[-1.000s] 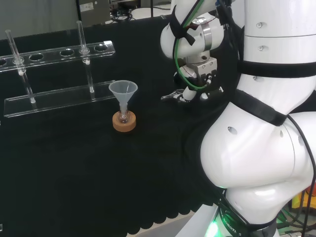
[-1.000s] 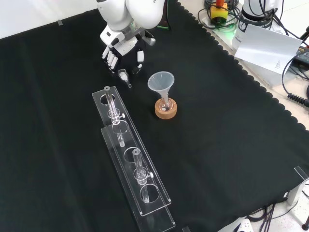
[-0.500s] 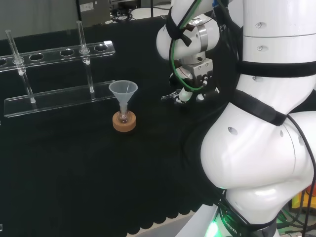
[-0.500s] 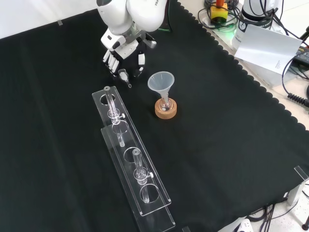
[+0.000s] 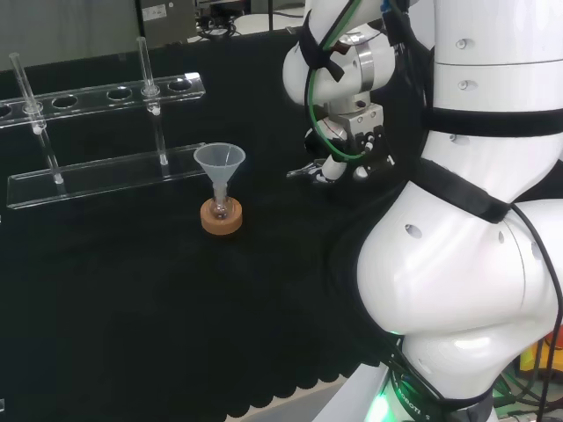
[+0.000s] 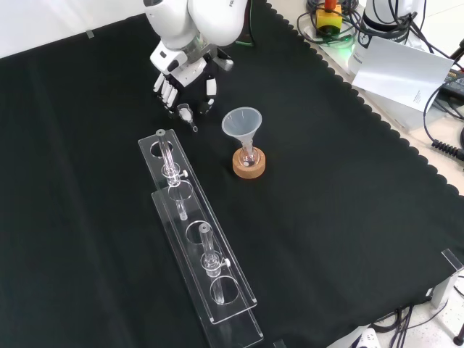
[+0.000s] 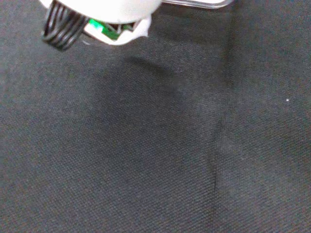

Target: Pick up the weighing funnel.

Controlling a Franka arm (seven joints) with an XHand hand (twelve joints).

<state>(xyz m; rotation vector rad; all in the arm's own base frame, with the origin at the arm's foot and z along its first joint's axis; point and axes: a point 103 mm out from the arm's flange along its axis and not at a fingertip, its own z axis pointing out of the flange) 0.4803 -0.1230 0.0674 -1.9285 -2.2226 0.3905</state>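
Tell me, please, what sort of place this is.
Probably a robotics lab set up for chemistry work: a white robot arm over a black-clothed bench, a clear test-tube rack, and a funnel standing in a small flask on a cork ring.

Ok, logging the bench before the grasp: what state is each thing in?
hand: open, fingers pointing down by the weighing funnel
weighing funnel: lying on the cloth, not lifted
funnel: upright, stem in the small flask
small flask: upright on its cork ring
test tube rack: standing, two tubes upright in it

Black cloth (image 6: 326, 217); tan cork ring (image 6: 249, 167); black-and-white hand (image 6: 183, 74).
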